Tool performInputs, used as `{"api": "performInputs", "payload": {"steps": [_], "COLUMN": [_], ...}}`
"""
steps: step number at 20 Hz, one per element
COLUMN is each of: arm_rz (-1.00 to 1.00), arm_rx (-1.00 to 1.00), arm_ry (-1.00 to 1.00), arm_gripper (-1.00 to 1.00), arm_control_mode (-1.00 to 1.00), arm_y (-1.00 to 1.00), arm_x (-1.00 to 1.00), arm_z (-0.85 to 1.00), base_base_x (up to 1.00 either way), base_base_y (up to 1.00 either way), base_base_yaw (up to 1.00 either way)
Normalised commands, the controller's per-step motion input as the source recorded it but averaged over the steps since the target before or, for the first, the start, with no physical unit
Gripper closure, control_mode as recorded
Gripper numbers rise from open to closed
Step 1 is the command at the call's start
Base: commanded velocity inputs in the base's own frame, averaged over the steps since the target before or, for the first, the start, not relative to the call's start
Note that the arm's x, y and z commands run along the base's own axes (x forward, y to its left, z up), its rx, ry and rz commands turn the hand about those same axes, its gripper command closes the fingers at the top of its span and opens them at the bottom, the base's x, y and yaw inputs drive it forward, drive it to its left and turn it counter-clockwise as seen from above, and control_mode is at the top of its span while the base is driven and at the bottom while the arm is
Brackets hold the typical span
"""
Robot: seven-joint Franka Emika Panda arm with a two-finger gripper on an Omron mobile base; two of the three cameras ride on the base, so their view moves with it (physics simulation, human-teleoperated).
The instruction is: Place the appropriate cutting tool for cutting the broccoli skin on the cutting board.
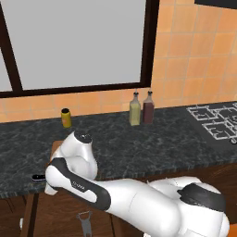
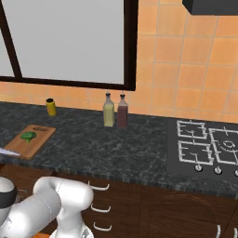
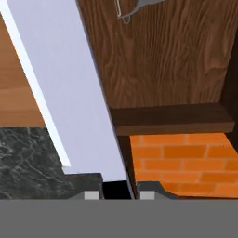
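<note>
The jaws are closed on the knife, its silver blade jutting past the table's front left edge. The cutting board lies near the table's left end, with the broccoli on it.

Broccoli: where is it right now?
The broccoli lies on the cutting board at the left end of the counter in the right base view, near the yellow jar.
</note>
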Motion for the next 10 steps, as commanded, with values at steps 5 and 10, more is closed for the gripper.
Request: {"api": "performInputs", "payload": {"steps": [5,10], "arm_rz": [-0.10,-0.08], "arm_rx": [-0.16,-0.13], "arm_ry": [0.00,0.01], "arm_gripper": [1.00,1.00], "arm_control_mode": [-1.00,-1.00], "arm_y": [0.09,0.00], "arm_x": [0.59,0.58], "arm_z": [0.00,-0.02], "base_base_x": [0.00,0.00], "base_base_y": [0.00,0.00], "base_base_yaw": [0.00,0.00]}}
